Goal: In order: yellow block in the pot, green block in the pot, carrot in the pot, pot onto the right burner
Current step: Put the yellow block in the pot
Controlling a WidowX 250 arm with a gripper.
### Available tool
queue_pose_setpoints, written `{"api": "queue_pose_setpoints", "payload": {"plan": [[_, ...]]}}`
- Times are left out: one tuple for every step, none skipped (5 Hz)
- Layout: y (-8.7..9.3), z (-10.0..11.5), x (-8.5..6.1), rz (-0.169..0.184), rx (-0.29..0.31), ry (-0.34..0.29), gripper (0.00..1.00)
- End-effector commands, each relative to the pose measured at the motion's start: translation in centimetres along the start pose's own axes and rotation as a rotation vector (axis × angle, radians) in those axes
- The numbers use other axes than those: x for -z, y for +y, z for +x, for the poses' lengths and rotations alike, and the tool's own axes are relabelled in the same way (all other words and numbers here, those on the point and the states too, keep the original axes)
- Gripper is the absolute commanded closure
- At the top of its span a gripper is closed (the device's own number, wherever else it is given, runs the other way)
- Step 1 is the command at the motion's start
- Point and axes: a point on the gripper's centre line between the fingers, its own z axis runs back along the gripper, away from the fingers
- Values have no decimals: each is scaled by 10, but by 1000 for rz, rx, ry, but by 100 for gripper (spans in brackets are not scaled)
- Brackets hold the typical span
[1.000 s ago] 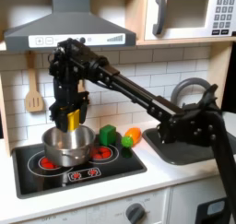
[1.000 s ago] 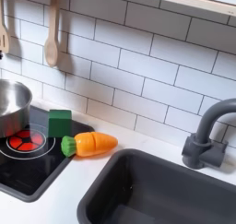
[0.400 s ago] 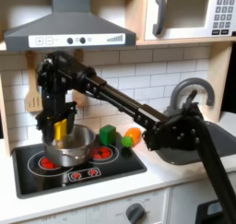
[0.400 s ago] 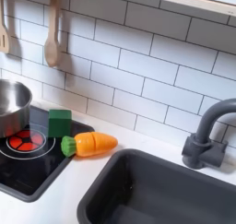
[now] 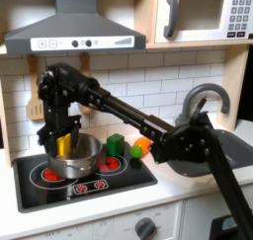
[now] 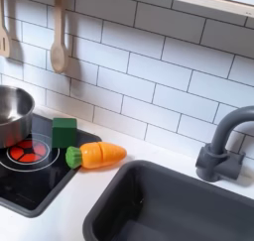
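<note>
The yellow block (image 5: 64, 144) is held inside the pot (image 5: 75, 157), partly below its rim, in the first exterior view, near the pot's left side, and the gripper (image 5: 62, 142) is clamped on it, with a dark finger at each side of the cube. The arm reaches down to this place from its black base at the first exterior view's right. The pot is a shiny steel one and it stands on the black cooktop (image 5: 84, 181), over the left burner (image 5: 46, 172), so that only a part of that red ring shows beside it. Behind the pot a wooden spatula (image 5: 36, 105) hangs on the white tile wall.

To the right of the pot, the right burner (image 5: 106, 164) has its red ring partly visible at the pot's edge. Next comes the green block (image 5: 117, 144), which stands on the cooktop near its back right corner, apart from the pot. The carrot (image 5: 141, 147) lies just beside the green block, at the right edge of the cooktop, with its green tip toward the front. Further right there is the dark sink (image 5: 232, 153) with a grey faucet (image 5: 203, 99) curved over it.

In the second exterior view the pot's wall shows at the left border, the green block is upright on the cooktop, and the carrot lies on its side in front of the block, very near to it, orange end toward the sink.
</note>
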Motion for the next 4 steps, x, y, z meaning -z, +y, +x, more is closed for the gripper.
{"api": "queue_pose_setpoints", "payload": {"plan": [[-4,2,5,0,20,-2,100],[-9,2,7,-4,32,6,100],[-14,2,11,-5,39,12,100],[-14,2,10,-3,31,15,100]]}}
